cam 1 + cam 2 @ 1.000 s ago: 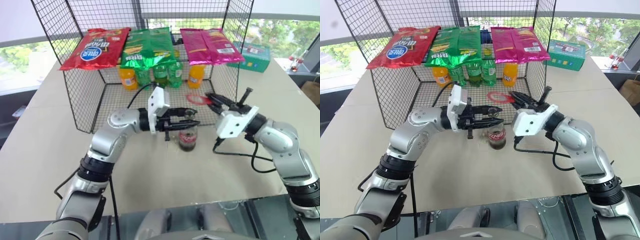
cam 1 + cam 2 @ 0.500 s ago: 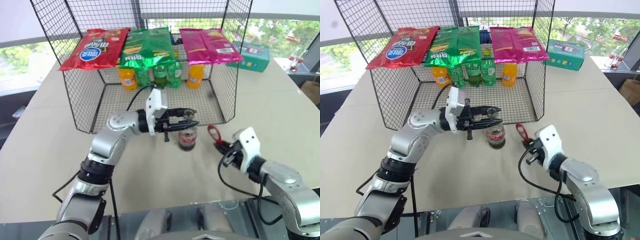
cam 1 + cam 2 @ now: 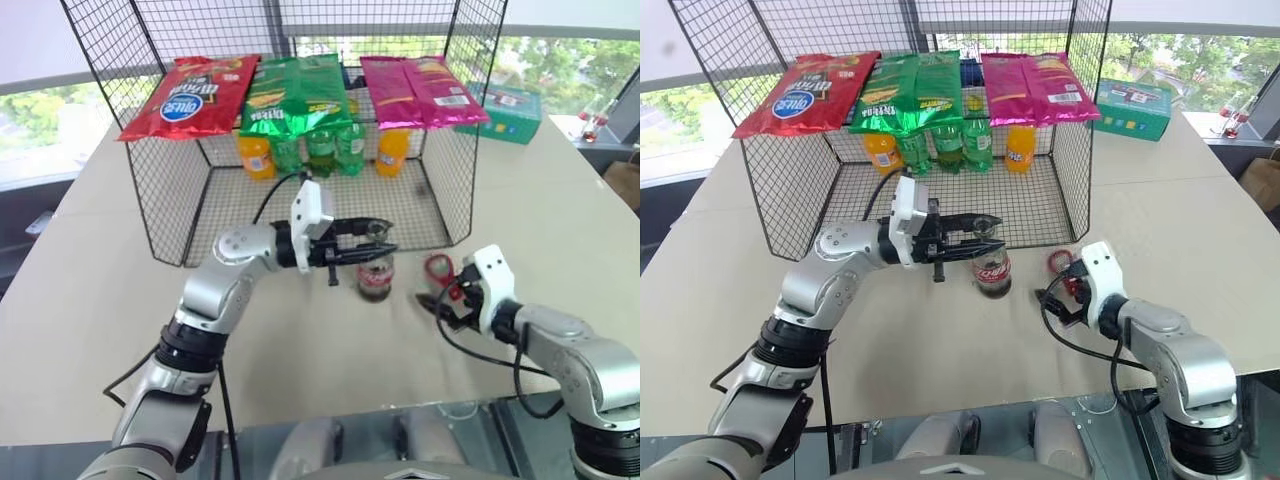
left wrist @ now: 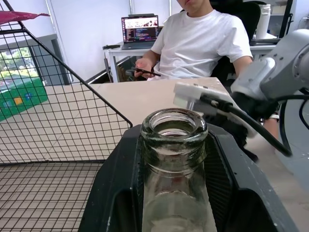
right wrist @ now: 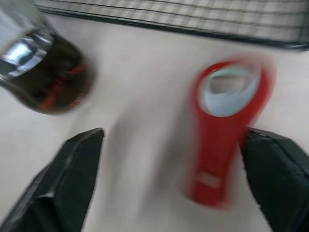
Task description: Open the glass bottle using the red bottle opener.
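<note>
- Glass, clear and part-filled with dark cola, the glass bottle [image 3: 376,272] stands upright on the table [image 3: 90,290], just in front of the wire cage [image 3: 180,190]; its mouth shows open, no cap on it.
- Black fingers of the left gripper [image 3: 372,245] reach level across and clamp the bottle's neck from both sides.
- Red bottle opener [image 3: 439,268] lies to the right of the bottle, a little apart from it, ring head toward the cage.
- Right gripper [image 3: 1055,300] sits low beside the bottle's right, its fingers spread wide; the opener lies between them, seemingly flat on the table and loose, though the wrist view is smeared.
- Snack bags lie on the cage top; orange and green soda bottles stand inside, well behind the glass bottle.
</note>
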Controlling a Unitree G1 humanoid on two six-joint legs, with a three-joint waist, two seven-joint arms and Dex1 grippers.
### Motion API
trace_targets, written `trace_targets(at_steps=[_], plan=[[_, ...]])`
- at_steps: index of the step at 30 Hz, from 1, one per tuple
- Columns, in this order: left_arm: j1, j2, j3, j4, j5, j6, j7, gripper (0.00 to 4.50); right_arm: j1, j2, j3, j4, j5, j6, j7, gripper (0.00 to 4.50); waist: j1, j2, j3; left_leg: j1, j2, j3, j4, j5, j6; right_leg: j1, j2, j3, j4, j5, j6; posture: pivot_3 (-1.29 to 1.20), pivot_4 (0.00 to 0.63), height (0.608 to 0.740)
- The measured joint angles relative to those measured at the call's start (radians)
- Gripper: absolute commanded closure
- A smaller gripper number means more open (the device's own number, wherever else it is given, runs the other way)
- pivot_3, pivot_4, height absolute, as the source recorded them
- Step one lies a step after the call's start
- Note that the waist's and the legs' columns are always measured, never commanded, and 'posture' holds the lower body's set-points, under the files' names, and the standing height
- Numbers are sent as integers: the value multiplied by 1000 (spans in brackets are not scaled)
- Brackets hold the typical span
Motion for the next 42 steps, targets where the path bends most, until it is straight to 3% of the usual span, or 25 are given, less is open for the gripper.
trace_targets(at_steps=[2, 3, 5, 8, 12, 19, 24, 27, 42], plan=[[0, 2, 0, 0, 6, 0, 2, 2362, 13, -39, 24, -1, -5, -32, 8, 0, 0, 0, 0, 0, 0, 0, 0, 0, 0, 0, 0, 0, 0, 0, 0, 0, 150, 740], [1, 13, -4, 5, 25, 4, 4, 2173, 14, -42, 29, -1, -8, -42, 8, 0, -2, 0, 1, 0, 0, 0, 0, 0, 0, 0, 0, 0, 0, 0, 0, 0, 150, 740], [18, 28, -5, 45, 56, 23, 13, 1265, 25, -65, 46, -1, -18, -90, 11, 0, -4, 1, 5, -2, 0, 0, 0, 0, 0, -2, 1, 0, 0, 0, 0, 0, 150, 740], [27, 28, -2, 59, 77, 29, 17, 40, 33, -87, 60, 2, -37, -174, 15, 0, -1, -1, 9, -16, 0, -2, 2, 1, -1, -15, 1, -1, 0, 0, 0, 0, 150, 740], [28, 36, 32, 33, 62, 38, 13, 40, 33, -81, 61, 3, -38, -284, 30, 0, 0, -1, 9, -27, -1, -2, 2, 1, -2, -26, 0, -1, -1, 0, -1, 0, 150, 740], [94, 63, 144, -70, -45, 109, 22, 40, 39, -75, 59, 43, -34, -439, 68, 0, 0, -1, 9, -28, -1, -2, 2, 1, -1, -27, -1, -2, -1, 0, -1, 0, 150, 740], [119, 53, 145, -95, -51, 119, 24, 40, 23, -67, 74, 87, -45, -556, 98, 0, 3, -1, 9, -28, -2, -2, 3, 1, -1, -26, -1, -2, 0, 1, -1, 0, 150, 740], [113, 17, 118, -101, -51, 119, 28, 40, -11, -58, 89, 110, -42, -580, 117, 0, 3, -1, 9, -28, -2, -2, 4, 1, -1, -26, -2, -2, 1, 1, -1, 0, 150, 740], [110, 20, 114, -101, -43, 126, 40, 40, -9, -55, 98, 91, -34, -587, 116, 0, 1, -1, 9, -28, -2, -2, 4, 1, -1, -26, -2, -2, 1, 1, -1, 0, 150, 740]])
